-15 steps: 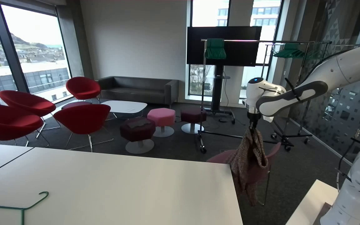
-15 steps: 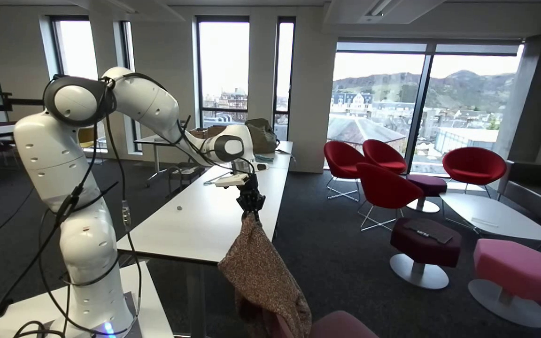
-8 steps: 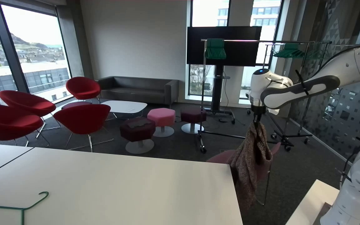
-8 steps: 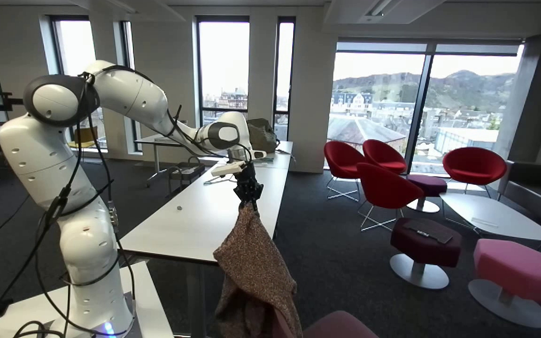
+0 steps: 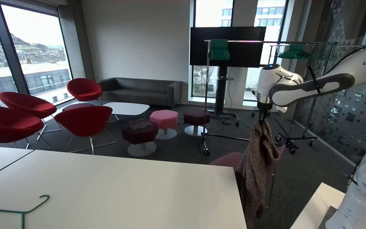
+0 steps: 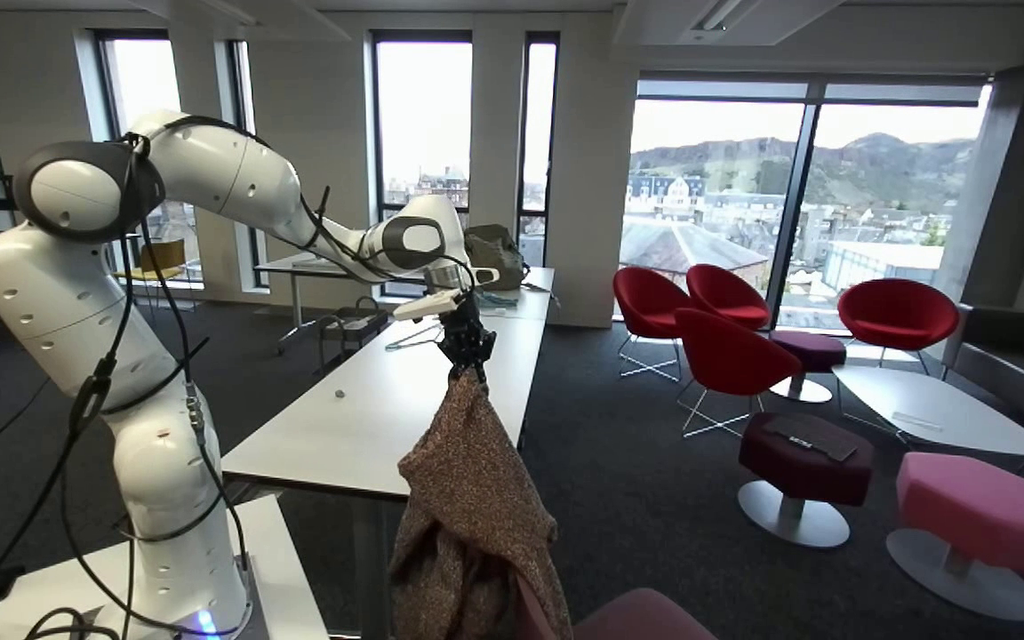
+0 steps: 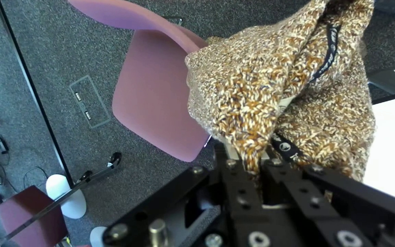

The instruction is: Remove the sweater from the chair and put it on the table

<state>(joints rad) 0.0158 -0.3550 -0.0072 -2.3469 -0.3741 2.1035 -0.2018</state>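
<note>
A flecked brown knit sweater hung from a black two-fingered gripper near the end of a large white table

In the wrist view, the fingers are closed on a peak of the knit. A black woven tape with pale printing runs along a fold; the printing is too blurred to read. Closer to the fingers, a black label shows a round pale emblem beside lettering I cannot make out. The sweater overlaps the curved back of a dusky pink chair; whether it rests there I cannot tell. Speckled grey carpet lies below.

In an exterior view, the table's smooth top carries a green plastic hanger. Beyond it stand bright red rounded lounge chairs, a dark grey sofa, a low white coffee table, a pink hexagonal stool and dark maroon stools. A metal clothes rail with green hangers crosses a black flat screen.

In an exterior view, the sweater falls in folds before the table's near corner. A dark flat slab on one maroon stool bears white lettering too small to read. A white robot arm stands on a separate white tabletop, tall windows behind.
</note>
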